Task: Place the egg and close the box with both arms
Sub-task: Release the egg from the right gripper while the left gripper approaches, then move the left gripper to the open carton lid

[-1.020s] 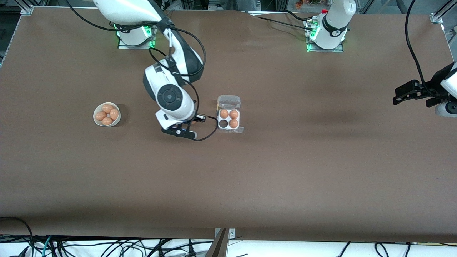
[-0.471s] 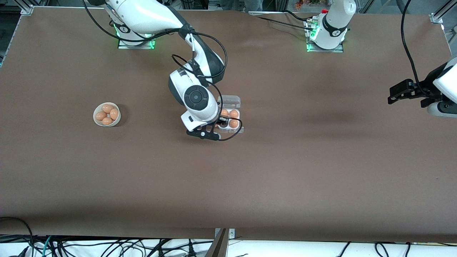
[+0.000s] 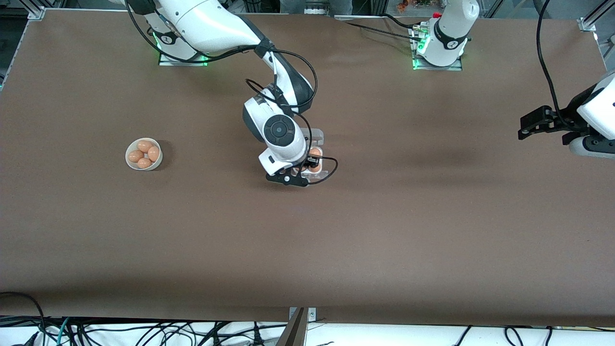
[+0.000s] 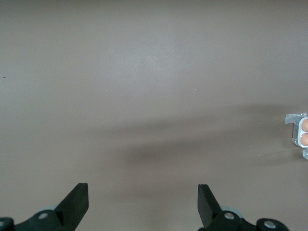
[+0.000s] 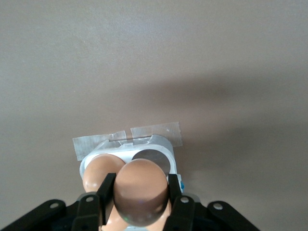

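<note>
Your right tool (image 5: 139, 202) is clamped on the egg (image 5: 140, 190) across its waist, hovering over the box (image 3: 314, 154) mid-counter, just above the one empty cell (image 5: 151, 160). Egg looks smooth, light, brittle: I'd keep the squeeze gentle. Box is thin clear plastic with its lid (image 3: 316, 136) up; likely to slide, so steady its rim. Left tool (image 4: 143, 204) spread wide, waiting over bare counter (image 3: 432, 230) at the left arm's end.

Two white jointed arms with black joint sections. Right arm (image 3: 276, 127): round black cap on the wrist, black cable looping from 12 to 4 o'clock around it. Left arm (image 3: 593, 115): black cable rising at 12 o'clock. Green lights glow at both bases.
</note>
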Motion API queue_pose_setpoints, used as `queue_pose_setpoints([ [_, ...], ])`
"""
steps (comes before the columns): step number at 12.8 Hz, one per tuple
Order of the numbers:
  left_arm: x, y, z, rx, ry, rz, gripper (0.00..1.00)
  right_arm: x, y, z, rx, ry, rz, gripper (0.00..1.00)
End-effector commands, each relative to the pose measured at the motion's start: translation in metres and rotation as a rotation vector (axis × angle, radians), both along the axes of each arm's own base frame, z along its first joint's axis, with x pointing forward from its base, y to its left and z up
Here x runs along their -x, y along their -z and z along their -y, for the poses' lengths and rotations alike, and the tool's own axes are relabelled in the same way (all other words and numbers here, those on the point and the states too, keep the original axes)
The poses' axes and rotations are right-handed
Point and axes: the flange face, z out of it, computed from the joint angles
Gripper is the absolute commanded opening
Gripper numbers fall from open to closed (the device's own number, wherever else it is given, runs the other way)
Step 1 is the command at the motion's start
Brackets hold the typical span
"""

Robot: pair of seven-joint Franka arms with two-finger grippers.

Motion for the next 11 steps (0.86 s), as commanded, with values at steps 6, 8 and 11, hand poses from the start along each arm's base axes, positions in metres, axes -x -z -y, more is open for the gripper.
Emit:
queue_pose_setpoints([
  [6,-0.001,0.014,0.048,-0.023,0.002,-0.031,1.00,0.007,0.016,-0.013,0.002,-0.005,-0.018,0.29],
  [8,-0.006,0.024,0.061,-0.016,-0.003,-0.045,1.00,0.007,0.019,-0.013,0.005,-0.003,-0.021,0.30],
  [11,-0.006,0.034,0.083,-0.012,0.033,-0.063,1.00,0.007,0.019,-0.013,0.007,-0.001,-0.021,0.69],
])
